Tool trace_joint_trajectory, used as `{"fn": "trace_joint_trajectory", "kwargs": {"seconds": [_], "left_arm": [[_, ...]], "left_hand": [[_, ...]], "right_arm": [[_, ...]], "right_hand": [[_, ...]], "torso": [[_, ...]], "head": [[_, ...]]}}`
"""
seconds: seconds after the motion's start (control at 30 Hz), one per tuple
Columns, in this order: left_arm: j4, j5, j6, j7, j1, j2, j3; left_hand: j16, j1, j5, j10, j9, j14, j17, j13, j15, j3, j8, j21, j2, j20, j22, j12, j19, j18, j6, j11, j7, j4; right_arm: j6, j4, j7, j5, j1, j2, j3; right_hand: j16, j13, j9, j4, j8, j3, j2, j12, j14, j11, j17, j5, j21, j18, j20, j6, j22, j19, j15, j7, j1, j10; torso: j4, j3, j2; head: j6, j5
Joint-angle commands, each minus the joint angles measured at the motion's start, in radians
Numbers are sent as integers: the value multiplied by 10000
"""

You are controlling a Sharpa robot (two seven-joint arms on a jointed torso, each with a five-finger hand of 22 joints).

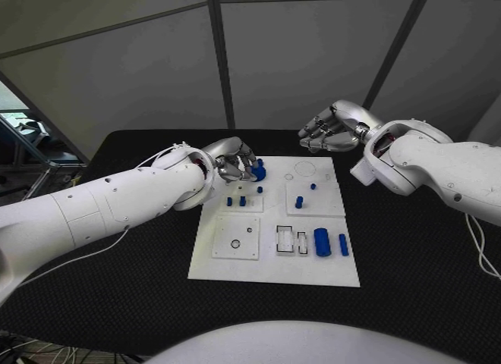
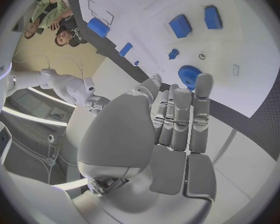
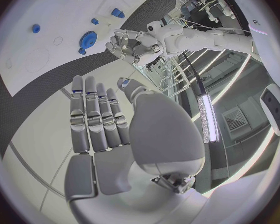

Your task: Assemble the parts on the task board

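Observation:
The white task board (image 1: 275,267) lies mid-table. A blue gear (image 1: 258,173) sits at its far left corner. My left hand (image 1: 235,161) hovers right beside the gear, holding nothing; in the left wrist view its fingers (image 2: 180,114) reach straight out toward the gear (image 2: 190,76). Whether they touch it is unclear. Small blue pegs (image 1: 236,202) and another peg (image 1: 299,202) stand mid-board. Two blue cylinders (image 1: 330,243) lie at the right by rectangular slots (image 1: 287,238). My right hand (image 1: 330,126) hangs above the board's far edge, fingers (image 3: 96,119) together, partly curled and empty.
The black table (image 1: 426,258) surrounds the board with free room on both sides and in front. A raised square plate with a round hole (image 1: 236,239) occupies the board's near left. Grey wall panels stand behind the table.

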Motion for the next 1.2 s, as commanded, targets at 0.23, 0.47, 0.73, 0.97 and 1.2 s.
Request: {"fn": "trace_joint_trajectory", "kwargs": {"seconds": [0.23,0.47,0.73,0.97,1.2], "left_arm": [[-570,-2089,346,82,-26,542,-82],[-745,-2298,1003,-123,-55,822,-93],[-927,-2415,1259,-200,-63,1046,-95],[-1119,-2543,1472,-342,-64,1179,-96],[-1373,-2661,1599,-427,-65,1299,-97]], "left_hand": [[2709,-469,-13,476,-674,1857,2306,-856,-137,138,-355,4134,-328,-152,2474,-451,2287,-465,383,-65,-39,148],[3242,-616,-34,557,-888,2193,2822,-1192,-188,-7,-432,4613,-374,-202,2767,-725,2597,-550,594,-97,-94,155],[3321,-582,-22,597,-991,2236,2839,-1375,-183,-16,-480,4644,-321,-213,2788,-925,2658,-558,699,-81,-87,109],[3342,-518,-13,645,-1056,2240,2810,-1488,-172,33,-512,4646,-266,-210,2792,-1049,2686,-561,765,-65,-79,60],[3373,-280,12,855,-1180,2234,2749,-1692,-187,407,-570,4720,-92,-217,2849,-1247,2738,-581,912,-77,-99,-86]], "right_arm": [[-36,9,142,-18,19,48,4],[-35,-3,134,-18,19,59,4],[-31,-15,130,-75,19,86,3],[-30,-12,125,-114,19,90,3],[-24,-15,125,-122,19,107,3]], "right_hand": [[-45,-13,-2,2,50,83,39,40,61,0,-9,44,-52,107,13,-50,-14,54,31,-5,2,-59],[-45,-13,-2,2,50,83,39,40,61,0,-9,44,-52,107,13,-50,-14,54,31,-5,2,-59],[-51,-13,-1,-6,53,93,46,42,65,0,-13,46,-58,108,12,-50,-19,58,30,-4,13,-60],[-51,-13,-1,-6,53,93,46,42,65,0,-13,46,-58,108,12,-50,-19,58,30,-4,13,-60],[-51,-13,-1,-6,53,93,46,42,65,0,-13,46,-58,108,12,-50,-19,58,30,-4,13,-60]], "torso": [[-9,-4,16],[3,3,5],[0,3,0],[10,5,-1],[9,0,-5]], "head": [[13,-2],[5,-47],[1,-72],[-2,-90],[-11,-90]]}}
